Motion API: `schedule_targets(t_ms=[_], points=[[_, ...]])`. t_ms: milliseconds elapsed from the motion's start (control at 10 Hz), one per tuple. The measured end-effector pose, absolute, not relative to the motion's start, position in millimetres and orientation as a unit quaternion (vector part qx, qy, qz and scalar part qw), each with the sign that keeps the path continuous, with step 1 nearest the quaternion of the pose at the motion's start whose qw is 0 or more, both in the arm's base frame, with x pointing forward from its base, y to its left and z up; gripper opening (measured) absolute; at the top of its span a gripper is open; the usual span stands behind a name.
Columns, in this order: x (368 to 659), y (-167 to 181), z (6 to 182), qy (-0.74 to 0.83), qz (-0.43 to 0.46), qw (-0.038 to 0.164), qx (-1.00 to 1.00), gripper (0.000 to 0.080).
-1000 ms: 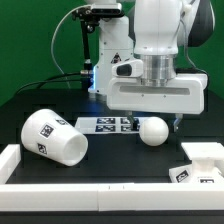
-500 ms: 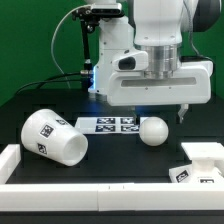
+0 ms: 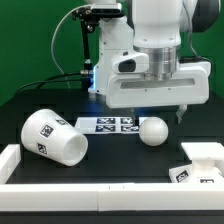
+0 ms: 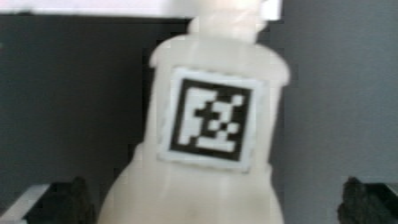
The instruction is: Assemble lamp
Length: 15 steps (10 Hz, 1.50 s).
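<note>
- Evidently early on: nothing joined, to judge by three lamp parts lying well apart on the bench.
- Left to do, most likely: picking up the bulb (image 3: 152, 131), seating it on the base (image 3: 200, 155), then fitting the shade (image 3: 55, 137) over both.
- Hovering right above the bulb: gripper (image 3: 155, 112), spread wide and holding nothing.
- Seen in the wrist view: dark fingertips (image 4: 63, 200) either side of the bulb, clear of it as far as can be told.
- Bulb near the bench's middle, just beside the marker board (image 3: 105, 124).
- Only cup-like part: the shade, tipped on its side toward the bench edge on the exterior view's left. Inside not visible, so contents impossible to tell.
- Base in the corner where the near edge meets the edge on the exterior view's right, close to the white rail (image 3: 100, 175).
</note>
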State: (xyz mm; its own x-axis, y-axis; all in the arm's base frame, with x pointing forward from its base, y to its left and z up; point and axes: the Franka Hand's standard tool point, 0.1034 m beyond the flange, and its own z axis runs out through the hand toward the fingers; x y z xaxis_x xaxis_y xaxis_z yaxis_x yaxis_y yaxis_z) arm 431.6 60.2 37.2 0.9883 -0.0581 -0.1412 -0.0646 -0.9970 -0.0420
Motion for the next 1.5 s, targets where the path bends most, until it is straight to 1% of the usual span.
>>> schedule_targets(t_ms=[500,600,700,800,900,1100,1200,1300,1500], points=[[429.8,57.5,36.1,0.041,0.074,0.023,-0.996,0.0698],[427.3,51.0,36.1,0.050,0.089,0.024,-0.994,0.0698],[427.9,44.8,43.1,0.090,0.117,0.025,-0.989,0.0698],[429.1,41.4,46.2,0.113,0.141,0.026,-0.983,0.0698],[432.0,39.7,46.0,0.117,0.157,0.027,-0.980,0.0698],[432.4,39.8,44.0,0.115,0.159,0.026,-0.980,0.0698],[427.8,41.6,45.7,0.111,0.181,0.028,-0.977,0.0698],[427.1,48.1,53.1,0.094,0.222,0.037,-0.970,0.0698],[435.4,52.1,59.8,0.065,0.276,0.050,-0.958,0.0698]])
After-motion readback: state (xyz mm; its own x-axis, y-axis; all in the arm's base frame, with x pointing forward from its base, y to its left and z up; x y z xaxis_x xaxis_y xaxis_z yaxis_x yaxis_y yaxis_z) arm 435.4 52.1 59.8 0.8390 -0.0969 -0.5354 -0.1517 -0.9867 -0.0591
